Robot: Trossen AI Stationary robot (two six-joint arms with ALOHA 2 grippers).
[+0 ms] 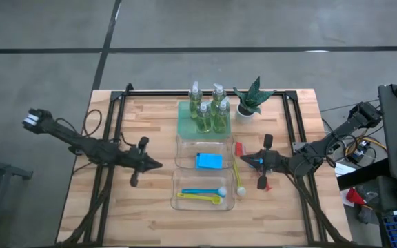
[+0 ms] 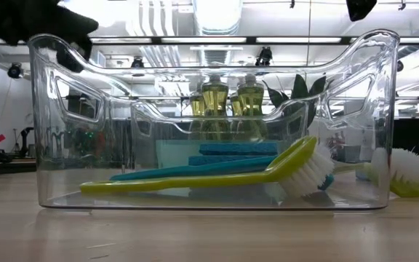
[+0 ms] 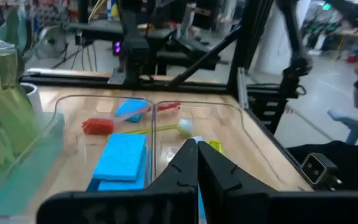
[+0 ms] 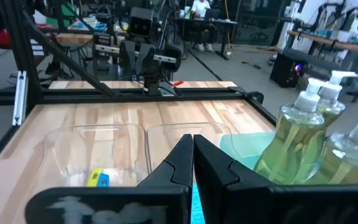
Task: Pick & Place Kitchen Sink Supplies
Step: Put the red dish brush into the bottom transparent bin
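Clear plastic bins [image 1: 185, 145] sit in a row at the table centre, between the two grippers. The left gripper [image 1: 158, 164] hovers just to the left of the bins, its fingers pressed together and holding nothing. The right gripper [image 1: 244, 160] hovers just to the right of them, likewise fully closed and empty.

Blue sponges [image 1: 209, 161] lie flat in the bin level with both grippers, roughly midway between them; the low view shows them stacked. In the nearer bin lie a yellow brush [image 1: 200, 196] and a blue brush [image 1: 197, 191], handles side by side, white bristle heads toward the right. In the low view the yellow brush head rests tilted against the bin floor.

A second yellow brush [image 1: 238, 176] lies on the bare table just outside the bins, directly beside the right gripper, its white head at the near end. A red brush [image 1: 238, 147] lies on the table close by it, just past the gripper tip.

Four pump bottles [image 1: 209, 110] of yellow-green liquid stand upright on a green tray [image 1: 183, 122] beyond the bins, well apart from both grippers. A potted plant [image 1: 248, 102] stands to the right of the tray.
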